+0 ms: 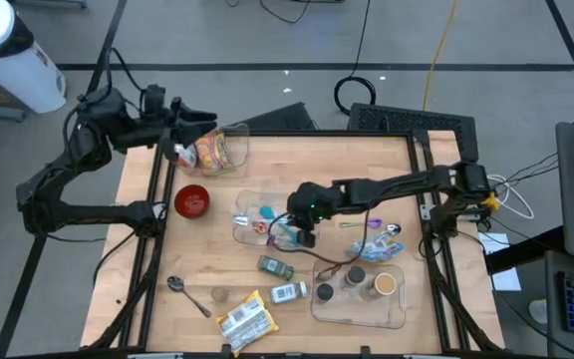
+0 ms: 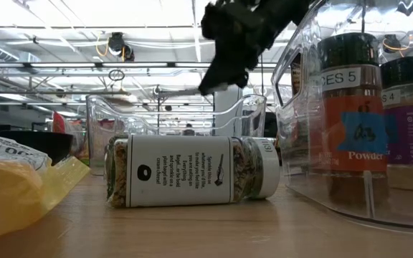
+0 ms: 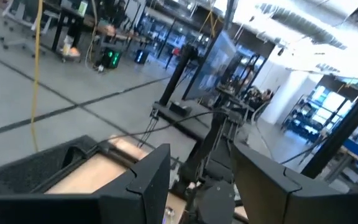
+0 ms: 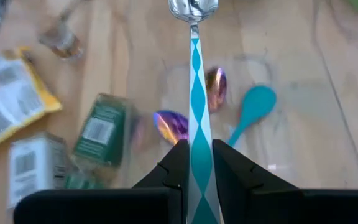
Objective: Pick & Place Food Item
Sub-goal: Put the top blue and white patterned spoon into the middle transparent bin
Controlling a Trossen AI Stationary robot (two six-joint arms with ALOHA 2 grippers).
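- Above the clear tray (image 1: 242,231), at the middle of the surface (image 1: 367,165), the right end effector (image 1: 305,235) is closed on a spoon with a teal diamond pattern (image 4: 196,134).
- Inside this tray lie a teal spoon (image 4: 250,111) and two shiny spoons (image 4: 170,126).
- Beside the tray, toward the front edge, two spice jars (image 1: 276,266) lie on their sides.
- Far from the tray, at the back left corner, the left end effector (image 1: 179,138) is held high, empty, near a clear cup with colourful food (image 1: 214,150).
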